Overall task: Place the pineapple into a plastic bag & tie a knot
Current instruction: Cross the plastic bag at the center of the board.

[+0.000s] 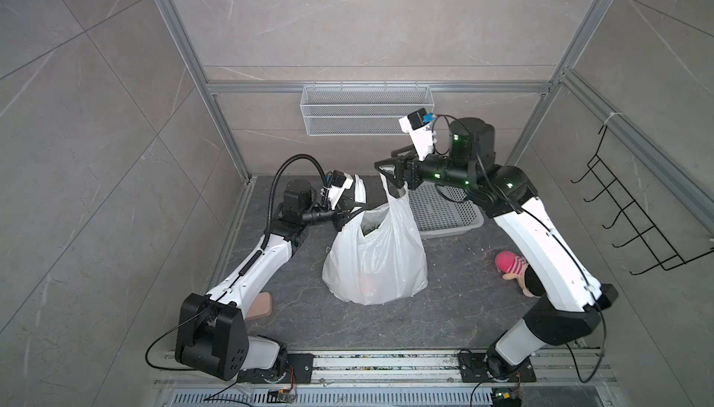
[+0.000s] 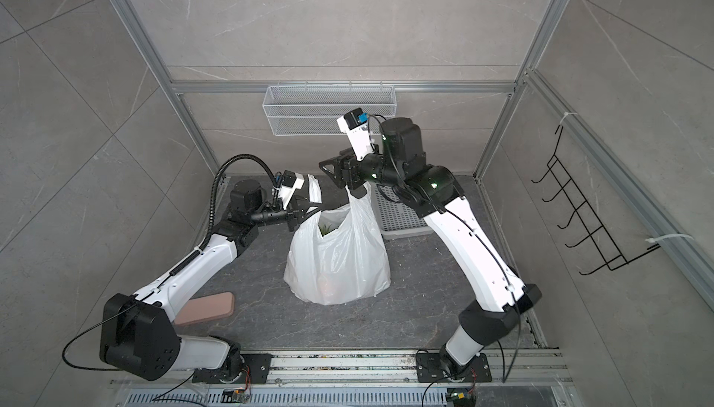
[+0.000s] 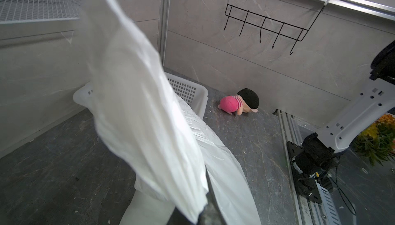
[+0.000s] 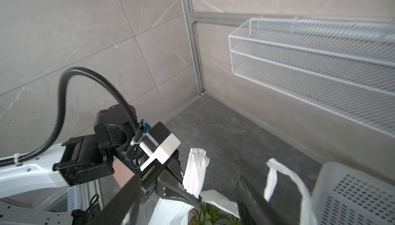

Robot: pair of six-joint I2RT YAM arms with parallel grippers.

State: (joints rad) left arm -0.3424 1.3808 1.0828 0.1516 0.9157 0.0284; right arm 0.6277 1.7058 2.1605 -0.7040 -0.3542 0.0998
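Observation:
The white plastic bag (image 1: 378, 262) (image 2: 340, 266) stands mid-table with its mouth up. The pineapple sits inside, and only its green leaves (image 1: 371, 227) (image 4: 211, 215) show. My left gripper (image 1: 362, 207) (image 2: 320, 205) (image 3: 205, 217) (image 4: 197, 201) is shut on the bag's left handle (image 3: 139, 106), whose end sticks up past the fingers. My right gripper (image 1: 388, 169) (image 2: 334, 171) (image 4: 189, 178) hangs open above the bag's right side. The right handle (image 1: 391, 192) (image 4: 275, 170) stands outside its far finger, unclamped. The handles are apart and no knot is in view.
A white perforated basket (image 1: 444, 212) (image 4: 352, 192) lies behind the bag under my right arm. A wire mesh shelf (image 1: 365, 109) hangs on the back wall. A pink doll (image 1: 510, 264) (image 3: 235, 104) lies to the right, a pinkish pad (image 2: 208, 308) front left, a black hook rack (image 1: 637, 223) on the right wall.

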